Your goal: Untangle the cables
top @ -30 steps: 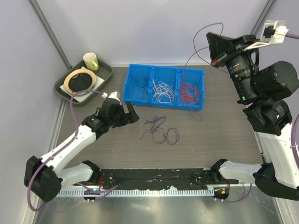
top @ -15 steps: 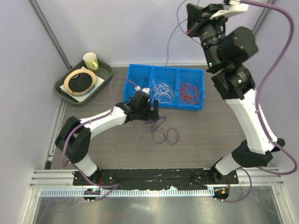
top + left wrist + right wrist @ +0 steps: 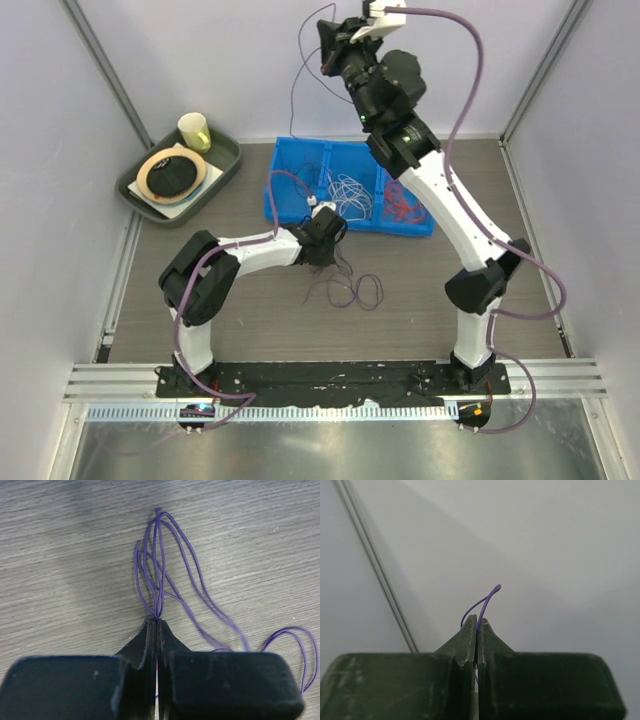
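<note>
A tangle of purple cables (image 3: pixel 352 286) lies on the wooden table in front of the blue bin (image 3: pixel 275 195). My left gripper (image 3: pixel 326 247) is down at the tangle's far end. In the left wrist view its jaws (image 3: pixel 158 621) are shut on several purple strands (image 3: pixel 160 565) that fan out ahead of the tips. My right gripper (image 3: pixel 326 40) is raised high above the bin, shut on a single purple cable (image 3: pixel 489 599). That cable (image 3: pixel 293 95) hangs down toward the bin's left compartment. White cables (image 3: pixel 350 195) fill the middle compartment and red cables (image 3: pixel 398 205) the right one.
A dark green tray (image 3: pixel 130 188) at the back left holds a tape roll (image 3: pixel 172 170) and a yellow cup (image 3: pixel 194 130). Grey walls close in the back and both sides. The right arm's forearm (image 3: pixel 440 200) crosses above the bin's right end.
My left arm swung right from near the tray to the purple tangle and its jaws shut on the strands. My right arm swept left, carrying its hanging cable to above the bin.
</note>
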`<state>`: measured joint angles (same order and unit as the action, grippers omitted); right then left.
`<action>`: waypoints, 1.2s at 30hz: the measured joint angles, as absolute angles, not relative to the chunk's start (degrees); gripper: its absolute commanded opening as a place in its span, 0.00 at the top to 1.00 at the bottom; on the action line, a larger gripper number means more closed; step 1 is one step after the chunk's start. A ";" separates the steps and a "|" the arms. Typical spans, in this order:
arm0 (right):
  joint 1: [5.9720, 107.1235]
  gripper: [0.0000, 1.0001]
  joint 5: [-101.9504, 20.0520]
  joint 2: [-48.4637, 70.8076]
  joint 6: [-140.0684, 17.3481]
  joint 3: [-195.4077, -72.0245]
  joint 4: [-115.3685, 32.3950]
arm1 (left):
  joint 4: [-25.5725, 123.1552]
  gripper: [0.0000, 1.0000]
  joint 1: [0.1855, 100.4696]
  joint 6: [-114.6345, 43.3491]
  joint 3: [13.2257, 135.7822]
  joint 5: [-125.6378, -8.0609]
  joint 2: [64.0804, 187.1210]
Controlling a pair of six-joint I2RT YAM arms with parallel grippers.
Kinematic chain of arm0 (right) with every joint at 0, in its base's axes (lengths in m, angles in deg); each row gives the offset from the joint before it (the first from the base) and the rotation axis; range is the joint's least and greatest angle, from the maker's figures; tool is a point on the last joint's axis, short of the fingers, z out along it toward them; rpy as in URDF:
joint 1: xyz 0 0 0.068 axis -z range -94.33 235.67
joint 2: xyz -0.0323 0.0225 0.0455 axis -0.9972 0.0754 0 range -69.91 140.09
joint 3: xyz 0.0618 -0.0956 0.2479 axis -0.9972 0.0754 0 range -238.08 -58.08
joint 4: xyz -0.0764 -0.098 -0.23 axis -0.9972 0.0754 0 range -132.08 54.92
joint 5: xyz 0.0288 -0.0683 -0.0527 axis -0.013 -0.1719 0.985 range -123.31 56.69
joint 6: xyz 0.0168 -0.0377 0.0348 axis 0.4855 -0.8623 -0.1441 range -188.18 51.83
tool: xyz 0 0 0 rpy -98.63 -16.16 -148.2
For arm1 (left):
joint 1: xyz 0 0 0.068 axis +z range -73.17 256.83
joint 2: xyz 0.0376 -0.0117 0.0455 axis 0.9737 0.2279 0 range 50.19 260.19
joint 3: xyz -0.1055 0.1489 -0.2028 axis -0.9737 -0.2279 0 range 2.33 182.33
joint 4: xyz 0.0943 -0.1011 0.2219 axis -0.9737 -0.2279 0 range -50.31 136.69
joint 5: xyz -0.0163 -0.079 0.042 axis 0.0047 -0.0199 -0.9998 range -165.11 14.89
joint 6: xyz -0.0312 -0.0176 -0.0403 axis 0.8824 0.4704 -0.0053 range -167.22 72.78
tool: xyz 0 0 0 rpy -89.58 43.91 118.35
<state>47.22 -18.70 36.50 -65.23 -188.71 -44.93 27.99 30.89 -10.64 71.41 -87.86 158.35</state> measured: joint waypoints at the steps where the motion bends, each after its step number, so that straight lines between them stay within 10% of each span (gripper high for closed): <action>1: 47.22 0.99 -18.94 38.38 -64.99 -189.65 -45.55 | 28.01 1.00 30.94 -10.47 71.41 -88.04 158.35; 21: 47.22 0.99 -17.56 51.36 -68.12 -182.55 -47.45 | 21.21 1.00 31.11 -4.00 48.00 -98.92 105.53; 36: 46.78 0.99 -13.58 63.65 -71.35 -191.16 -45.17 | 5.69 1.00 31.27 0.15 47.96 -110.49 89.64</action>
<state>46.78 -13.58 63.65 -71.35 -191.16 -45.17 5.69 31.27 0.15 47.96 -110.49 89.64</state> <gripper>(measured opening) 0.040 0.009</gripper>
